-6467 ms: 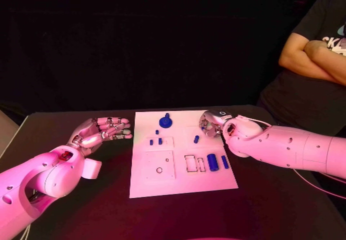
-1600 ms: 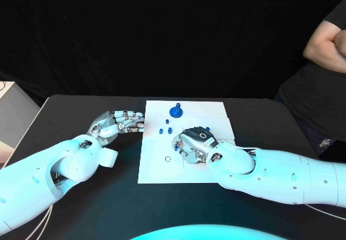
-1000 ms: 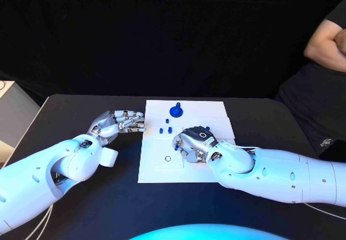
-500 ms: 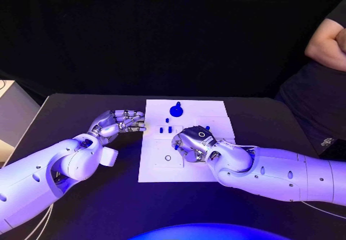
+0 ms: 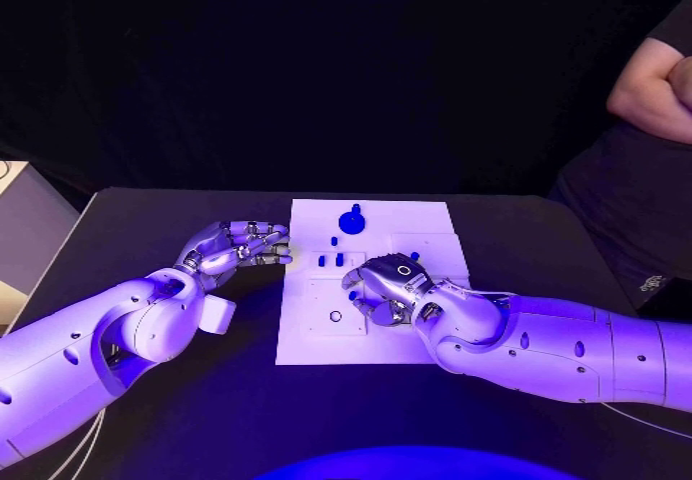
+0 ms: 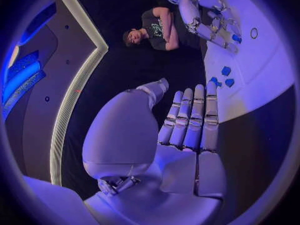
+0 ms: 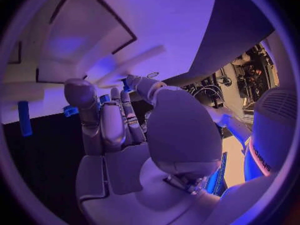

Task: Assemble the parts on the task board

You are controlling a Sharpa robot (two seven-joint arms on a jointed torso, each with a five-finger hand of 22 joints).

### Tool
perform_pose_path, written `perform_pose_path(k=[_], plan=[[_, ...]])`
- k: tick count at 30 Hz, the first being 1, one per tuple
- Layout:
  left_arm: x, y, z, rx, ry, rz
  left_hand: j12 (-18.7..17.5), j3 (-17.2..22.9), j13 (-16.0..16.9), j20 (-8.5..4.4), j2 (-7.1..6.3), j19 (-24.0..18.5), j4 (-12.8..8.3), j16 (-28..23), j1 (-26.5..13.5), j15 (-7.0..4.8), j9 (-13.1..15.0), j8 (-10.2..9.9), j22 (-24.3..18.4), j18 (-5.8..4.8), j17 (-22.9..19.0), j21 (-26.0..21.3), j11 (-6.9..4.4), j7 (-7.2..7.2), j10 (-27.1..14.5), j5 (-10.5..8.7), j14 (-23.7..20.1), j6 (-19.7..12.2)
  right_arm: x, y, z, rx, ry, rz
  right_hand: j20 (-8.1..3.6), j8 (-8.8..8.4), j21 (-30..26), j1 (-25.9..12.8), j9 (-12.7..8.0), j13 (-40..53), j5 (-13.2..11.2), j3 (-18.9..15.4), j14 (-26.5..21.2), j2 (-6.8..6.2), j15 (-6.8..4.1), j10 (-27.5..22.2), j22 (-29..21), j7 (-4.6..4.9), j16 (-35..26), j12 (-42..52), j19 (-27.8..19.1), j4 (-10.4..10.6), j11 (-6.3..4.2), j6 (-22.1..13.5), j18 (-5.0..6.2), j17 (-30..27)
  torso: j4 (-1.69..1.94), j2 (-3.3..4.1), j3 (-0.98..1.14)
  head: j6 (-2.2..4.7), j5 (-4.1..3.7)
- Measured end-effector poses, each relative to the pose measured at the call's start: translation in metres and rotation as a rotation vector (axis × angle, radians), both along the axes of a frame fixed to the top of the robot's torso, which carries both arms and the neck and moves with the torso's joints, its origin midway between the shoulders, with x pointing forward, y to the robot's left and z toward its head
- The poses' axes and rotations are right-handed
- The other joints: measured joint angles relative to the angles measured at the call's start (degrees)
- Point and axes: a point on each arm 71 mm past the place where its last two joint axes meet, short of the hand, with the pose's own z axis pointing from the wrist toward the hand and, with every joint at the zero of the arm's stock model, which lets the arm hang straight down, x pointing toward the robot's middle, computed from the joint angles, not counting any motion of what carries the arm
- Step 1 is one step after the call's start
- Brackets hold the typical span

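Observation:
The white task board point(image 5: 315, 338) lies in the middle of the table. A blue knob part point(image 5: 353, 217) stands at its far end, with small blue pegs point(image 5: 332, 260) nearer me. My right hand point(image 5: 387, 290) is bent down over the board's middle right, fingertips above the plate. In the right wrist view a bit of blue point(image 7: 127, 83) shows between thumb and fingers; whether it is gripped I cannot tell. A blue bar point(image 7: 25, 117) lies beside that hand. My left hand point(image 5: 238, 245) hovers just off the board's left edge, loosely curled and holding nothing.
A round hole point(image 5: 335, 316) sits in the board's near left part. The left wrist view shows the pegs point(image 6: 226, 70) and my right hand point(image 6: 203, 20) beyond them. A person stands behind the table's far right corner, arms folded. A pale box stands off the table's left side.
Since 6.5 s ago my right hand has come from the board's far right edge to its middle. Over the last second it has barely shifted. My left hand has kept its place.

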Motion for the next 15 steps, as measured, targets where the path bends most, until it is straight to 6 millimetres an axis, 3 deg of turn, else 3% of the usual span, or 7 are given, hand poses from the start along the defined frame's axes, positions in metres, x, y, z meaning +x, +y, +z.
perform_pose_path(k=[3, 5, 15], plan=[[-0.0001, 0.0001, -0.0001, 0.0, 0.001, -0.001, 0.2, 0.0, 0.0, 0.0, 0.0, 0.0, 0.0, 0.0, 0.0, 0.0, 0.0, 0.0, 0.0, 0.0, 0.0, 0.0, 0.0, -0.13, 0.0, 0.0, 0.0, -0.1, 0.0003, -0.0002, 0.0005, 0.001, 0.0, -0.001, 0.09, -0.83, -1.3, 1.3, -0.6, 0.1, 0.0, -2.6, 0.1, 0.43, 0.08, -1.6, -1.1, 0.16, -0.3, 0.8, -0.1, 0.5, 0.21, -0.6, 0.89, -1.0, -0.01, 0.0, 0.01, -0.04, -0.01], [-0.0001, 0.0003, -0.0001, 0.001, 0.002, -0.002, 0.2, 0.0, 0.0, 0.0, 0.0, 0.0, 0.0, 0.0, 0.0, 0.0, 0.0, 0.0, -0.1, 0.0, 0.0, 0.0, 0.13, -0.13, -0.1, 0.0, 0.0, -0.1, 0.0003, -0.0002, 0.0007, 0.003, -0.001, -0.002, 0.09, -1.28, -1.8, 2.1, -0.8, 0.1, 0.0, -4.0, 0.1, 0.68, 0.08, -2.2, -1.5, 0.06, -0.5, 1.4, -0.1, 0.8, 0.22, -0.9, 0.89, -1.5, 0.0, 0.0, 0.02, -0.05, -0.01], [-0.0002, 0.0008, -0.0005, 0.003, 0.006, -0.004, 0.2, 0.0, 0.0, 0.0, 0.0, 0.0, 0.0, 0.0, 0.0, 0.0, -0.1, 0.0, -0.1, 0.0, 0.0, 0.0, 0.21, -0.14, -0.2, 0.0, 0.0, -0.1, -0.0009, -0.0029, 0.0017, 0.016, -0.004, -0.009, 0.09, -1.74, -1.9, 3.1, -1.2, 0.3, 0.1, -5.3, 0.1, 0.91, 0.08, -2.3, -1.4, -0.15, -0.5, 2.6, -0.1, 1.6, 0.12, -1.1, 0.89, -1.8, 0.03, 0.0, 0.05, 0.09, -0.09]])
